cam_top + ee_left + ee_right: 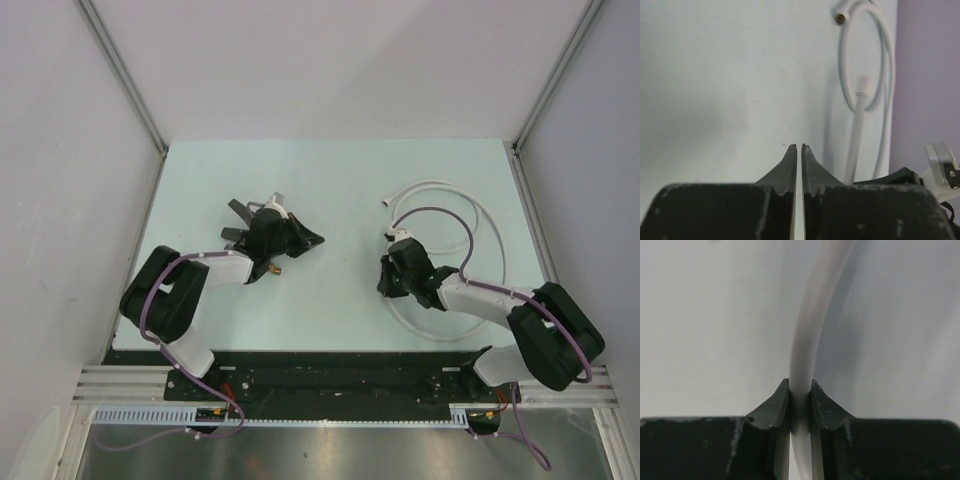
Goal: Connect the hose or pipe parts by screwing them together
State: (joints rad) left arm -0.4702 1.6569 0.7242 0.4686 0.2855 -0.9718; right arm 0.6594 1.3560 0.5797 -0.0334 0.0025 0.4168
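The long white hose (pixel 440 184) lies looped on the right half of the table, one end connector (pixel 388 203) pointing left. My right gripper (pixel 386 280) is shut on the hose (pixel 807 330), which runs up from between its fingertips (pixel 800 385) and bends right. My left gripper (pixel 315 240) points right with its jaws shut on nothing (pixel 799 146). The dark tap fitting is mostly hidden under the left wrist; only its brass end (pixel 273 268) and two dark grey arms show. The left wrist view also shows the hose loop (pixel 856 120) ahead, with its connector (pixel 840 18).
Grey walls and metal frame posts (pixel 120 75) enclose the pale green table (pixel 340 165). Purple cables (pixel 440 212) arc over the right arm and hose. The black base rail (pixel 330 375) runs along the near edge.
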